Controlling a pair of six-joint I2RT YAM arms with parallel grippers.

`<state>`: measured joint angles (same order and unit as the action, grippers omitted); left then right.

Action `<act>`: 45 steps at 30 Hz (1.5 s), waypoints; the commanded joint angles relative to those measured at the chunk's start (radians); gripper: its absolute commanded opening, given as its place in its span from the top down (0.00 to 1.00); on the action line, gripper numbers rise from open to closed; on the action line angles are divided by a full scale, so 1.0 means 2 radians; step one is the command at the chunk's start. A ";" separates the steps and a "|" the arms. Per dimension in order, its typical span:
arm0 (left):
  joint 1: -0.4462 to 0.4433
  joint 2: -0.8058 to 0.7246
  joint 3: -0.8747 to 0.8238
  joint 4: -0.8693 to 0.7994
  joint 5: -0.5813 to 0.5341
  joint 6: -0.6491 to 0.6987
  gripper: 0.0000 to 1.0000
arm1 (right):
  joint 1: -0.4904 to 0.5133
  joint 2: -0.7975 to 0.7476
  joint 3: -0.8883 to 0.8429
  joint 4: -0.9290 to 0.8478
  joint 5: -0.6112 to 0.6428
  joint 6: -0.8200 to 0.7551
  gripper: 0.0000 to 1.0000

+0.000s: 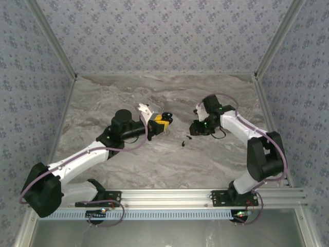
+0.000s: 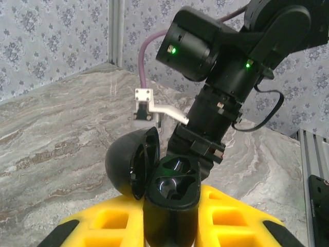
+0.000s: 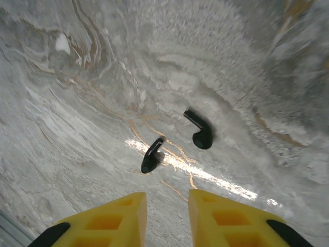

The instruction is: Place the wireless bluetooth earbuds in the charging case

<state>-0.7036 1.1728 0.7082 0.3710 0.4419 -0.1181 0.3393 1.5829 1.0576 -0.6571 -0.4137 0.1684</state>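
Earbuds (image 3: 199, 131) loose on table (image 3: 77, 103) near right fingers (image 3: 108, 221), narrowly parted, empty; left fingers (image 2: 113, 224) clamp open charging case (image 2: 172, 188).

No legible txt, brand, label, no. or sign in any view; charging case (image 2: 172, 185) glossy black, no marking readable on it; earbuds (image 3: 201, 136) plain black, too small to show print
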 commanded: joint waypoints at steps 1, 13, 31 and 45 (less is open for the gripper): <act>-0.005 -0.013 -0.006 0.022 -0.013 -0.014 0.79 | 0.012 0.021 -0.006 0.015 -0.014 0.005 0.76; -0.005 -0.026 -0.020 0.020 -0.024 -0.018 0.79 | 0.028 0.079 0.002 0.019 0.012 0.002 0.82; -0.005 -0.027 -0.021 0.014 -0.025 -0.015 0.78 | 0.030 0.118 0.026 0.020 0.089 0.019 0.88; -0.005 -0.032 -0.023 0.008 -0.028 -0.010 0.79 | 0.030 0.137 0.054 0.021 0.109 0.017 0.89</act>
<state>-0.7090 1.1351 0.6636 0.3698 0.3950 -0.1436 0.3981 1.8381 1.1400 -0.6098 -0.2226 0.1951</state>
